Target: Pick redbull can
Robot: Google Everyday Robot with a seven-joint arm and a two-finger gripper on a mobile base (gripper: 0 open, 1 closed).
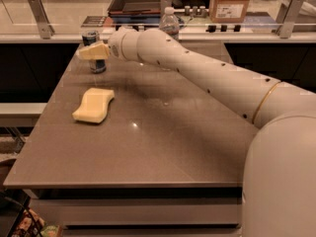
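Observation:
The redbull can [92, 37] stands upright near the far left corner of the brown table [163, 132]; its blue and silver body shows above and below my gripper. My gripper [91, 52], with yellowish tips, is at the can's mid-height and covers its middle from the camera's side. Whether it touches the can I cannot tell. My white arm reaches in from the lower right across the table.
A yellow sponge [94, 104] lies on the table in front of the can. A clear water bottle [169, 20] stands at the table's far edge behind my arm. A counter with a dark tray [138, 1] and a cardboard box [231, 3] runs behind.

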